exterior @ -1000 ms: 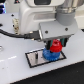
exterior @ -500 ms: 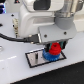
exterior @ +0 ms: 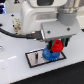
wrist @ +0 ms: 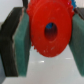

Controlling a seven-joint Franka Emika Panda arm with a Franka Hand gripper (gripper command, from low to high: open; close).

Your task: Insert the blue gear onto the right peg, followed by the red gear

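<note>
While closed on the red gear [wrist: 50, 31], the pincer [wrist: 46, 42] hovers above the blue gear [exterior: 50, 53].

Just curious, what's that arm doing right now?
Gripper shut on red gear. Above blue gear, on the plate. Nothing blocking.

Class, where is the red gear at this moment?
In the exterior view the red gear sits right of centre, held in the gripper just above the blue gear on the plate.

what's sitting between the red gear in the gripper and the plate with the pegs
The blue gear: in the exterior view it lies on the plate, directly under the red gear held by the gripper.
</note>
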